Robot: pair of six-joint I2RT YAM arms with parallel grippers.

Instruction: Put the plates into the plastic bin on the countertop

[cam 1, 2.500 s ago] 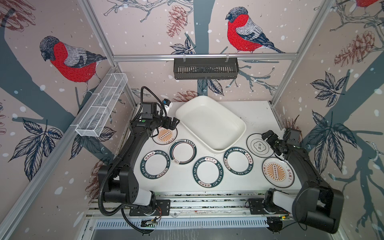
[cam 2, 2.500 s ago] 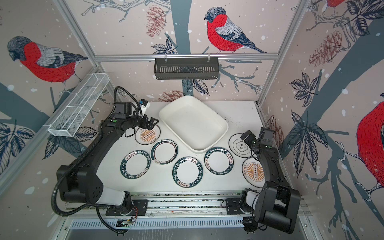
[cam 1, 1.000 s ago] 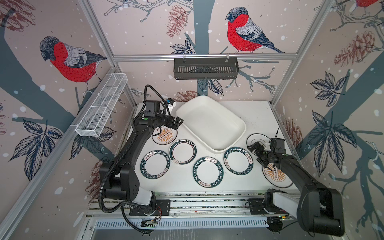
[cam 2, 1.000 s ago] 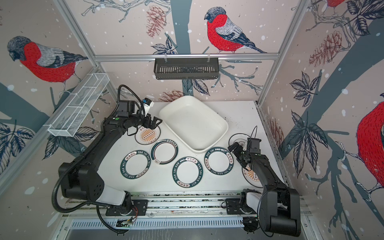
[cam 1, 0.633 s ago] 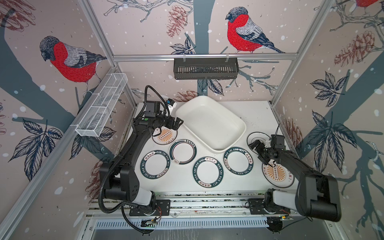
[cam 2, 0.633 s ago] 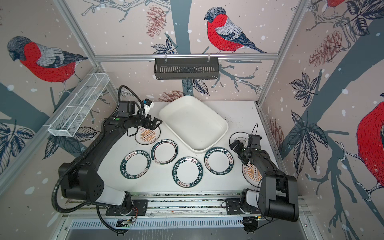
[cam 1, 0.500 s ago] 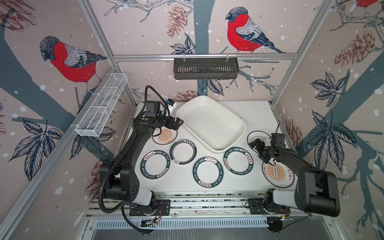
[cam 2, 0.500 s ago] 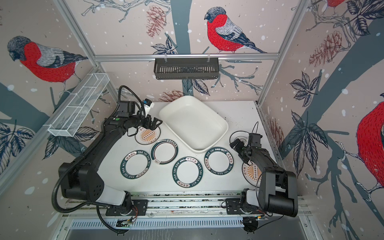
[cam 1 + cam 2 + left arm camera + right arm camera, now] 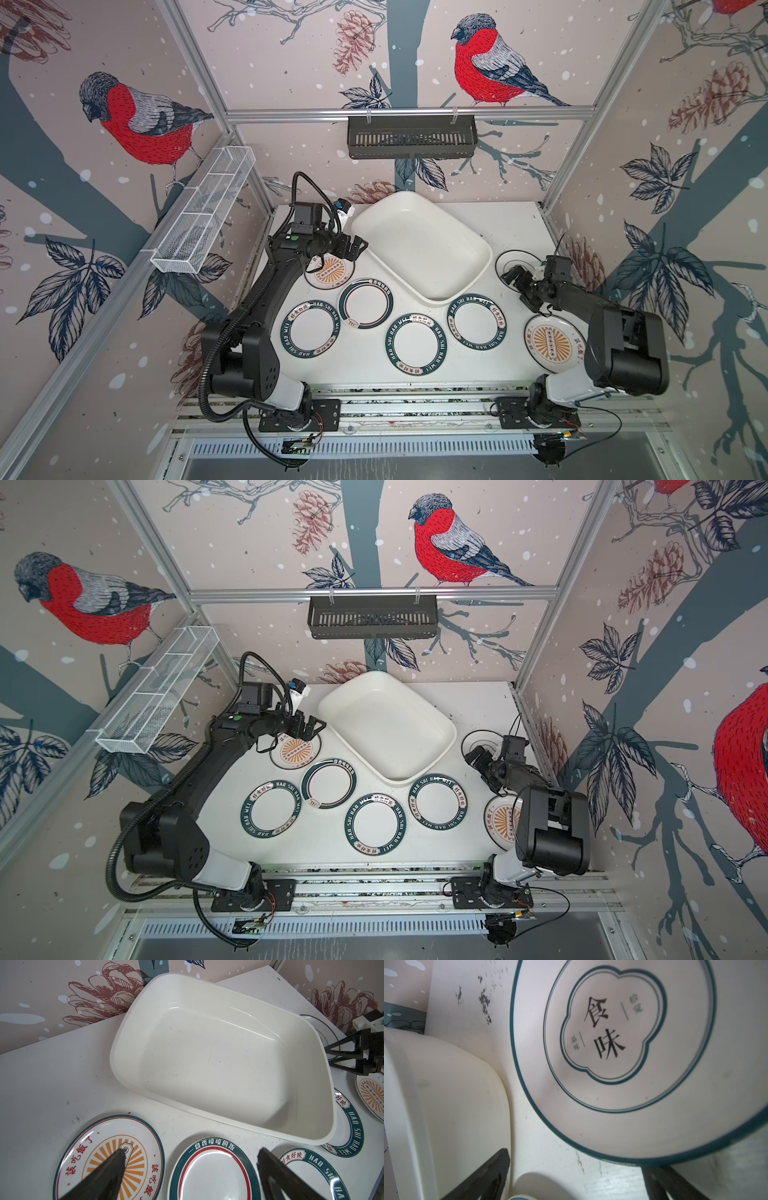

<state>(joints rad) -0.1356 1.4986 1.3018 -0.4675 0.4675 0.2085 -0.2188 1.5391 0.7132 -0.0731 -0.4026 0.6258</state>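
Now the right gripper [image 9: 512, 277] sits low over the countertop [image 9: 519, 220], with its two fingers spread wide and nothing between them. Just ahead of it lies the clover plate [image 9: 608, 1028], flat on the countertop. In the right wrist view the near rim of that plate comes right up to one finger [image 9: 662, 1186], but I cannot tell if they touch. The plastic bin [image 9: 419, 245] is close beside the other finger. So the plate would only need a short trip sideways, up over the bin's wall. The plate is round, so it has no long way. The bin's long way runs slanted, from near this gripper toward the left gripper [image 9: 355, 249]. That one is spread wide too and holds nothing. It hangs over the edge of a sunburst plate [image 9: 330, 272], with the bin right in front of it. I think the right arm should take the clover plate, since it is much nearer. The bin is empty and all seven plates lie on the countertop, so I judge the job has hardly begun.
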